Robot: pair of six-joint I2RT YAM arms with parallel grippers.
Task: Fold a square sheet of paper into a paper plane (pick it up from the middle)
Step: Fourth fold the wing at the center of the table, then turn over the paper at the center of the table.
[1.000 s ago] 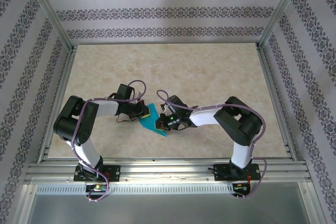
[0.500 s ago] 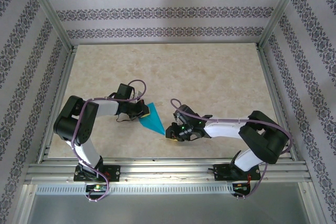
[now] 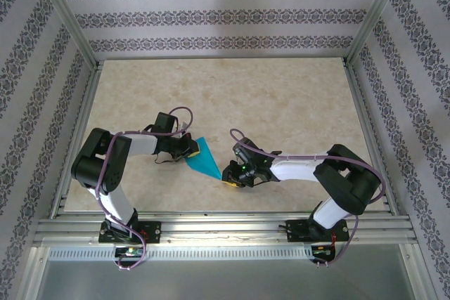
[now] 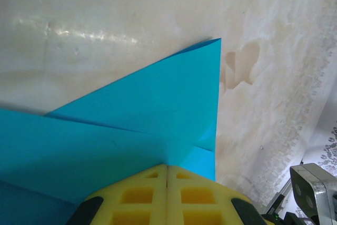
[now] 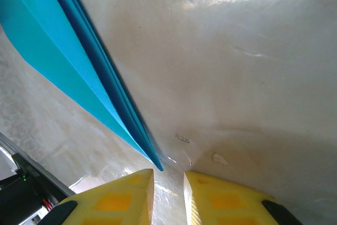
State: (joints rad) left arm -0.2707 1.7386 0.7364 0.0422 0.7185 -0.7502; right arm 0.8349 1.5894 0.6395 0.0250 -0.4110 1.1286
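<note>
The paper plane [image 3: 206,162] lies flat on the table [image 3: 295,103] between the arms, already a slim pointed dart, so the folding looks nearly done. The left gripper [image 3: 190,147] has its fingers closed tight, tips apparently pinning the wide tail. The right gripper [image 3: 230,175] sits just off the nose, fingers narrowly apart, holding nothing. Perhaps a final crease remains.

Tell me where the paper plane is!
In the top view, the paper plane lies on the table between the left gripper and the right gripper.

Bright even light; glare streaks on table [image 4: 79,32]; soft shadows; wrist views sharp.
</note>
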